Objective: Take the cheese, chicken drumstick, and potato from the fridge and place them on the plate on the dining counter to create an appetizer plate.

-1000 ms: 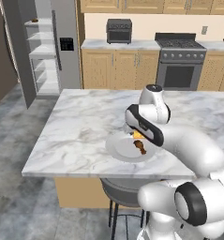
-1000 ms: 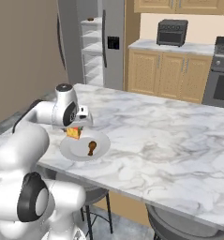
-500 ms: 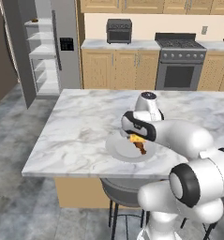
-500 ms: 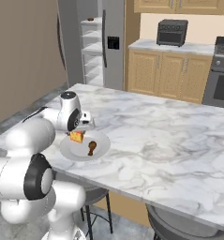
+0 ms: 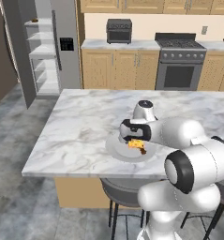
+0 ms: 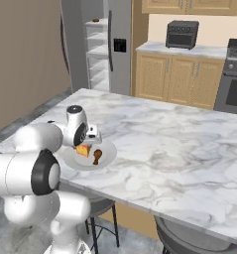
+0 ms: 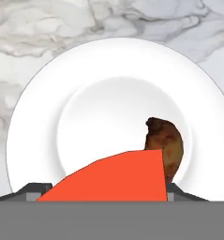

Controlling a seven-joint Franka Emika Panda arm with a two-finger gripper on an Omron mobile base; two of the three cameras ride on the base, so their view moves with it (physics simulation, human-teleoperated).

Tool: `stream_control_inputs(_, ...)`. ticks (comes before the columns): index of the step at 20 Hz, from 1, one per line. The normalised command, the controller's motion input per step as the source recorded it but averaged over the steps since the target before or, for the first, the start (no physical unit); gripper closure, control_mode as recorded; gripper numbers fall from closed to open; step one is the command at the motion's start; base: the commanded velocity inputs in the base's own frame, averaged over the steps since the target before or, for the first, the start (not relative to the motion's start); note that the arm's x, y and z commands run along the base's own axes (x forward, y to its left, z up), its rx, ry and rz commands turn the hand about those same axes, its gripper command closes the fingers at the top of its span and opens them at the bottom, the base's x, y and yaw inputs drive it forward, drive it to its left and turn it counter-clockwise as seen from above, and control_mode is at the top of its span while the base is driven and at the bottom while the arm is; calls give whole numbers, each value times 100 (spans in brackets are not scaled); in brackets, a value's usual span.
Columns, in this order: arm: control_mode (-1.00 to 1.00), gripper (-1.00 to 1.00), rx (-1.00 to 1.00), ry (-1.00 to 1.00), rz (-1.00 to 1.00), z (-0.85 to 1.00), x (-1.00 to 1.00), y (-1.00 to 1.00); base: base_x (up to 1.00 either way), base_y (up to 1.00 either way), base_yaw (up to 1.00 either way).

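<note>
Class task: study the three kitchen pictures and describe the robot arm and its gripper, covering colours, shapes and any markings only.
The arm is made of glossy white, rounded, bulbous segments with dark grey to black rings and round caps at the joints. The gripper is a small pale boxy hand with dark finger tips. A small dark marking can be made out on the round cap at the wrist.

From the hand view I lose the near part of the cheese [image 7: 114,180] under the bottom edge, it covers the lower end of the chicken drumstick [image 7: 166,140], and my hand [image 5: 130,136] hides part of the plate [image 5: 114,149].
</note>
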Motion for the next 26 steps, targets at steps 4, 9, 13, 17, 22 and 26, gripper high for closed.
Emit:
stream_control_inputs(4,-100,100,0,0,-9,-23,38,16,0,0,0)
stream_control_inputs(9,-100,100,0,0,-11,-14,34,11,0,0,0)
stream_control_inputs(13,-100,-100,0,0,-10,-30,0,0,0,0,0)
stream_control_inputs(17,-100,-100,0,0,-9,-32,0,-3,0,0,0)
stream_control_inputs(22,-100,-100,1,-1,-4,9,0,-11,0,0,0)
stream_control_inputs(26,-100,-100,0,-10,0,73,-7,-6,0,0,0)
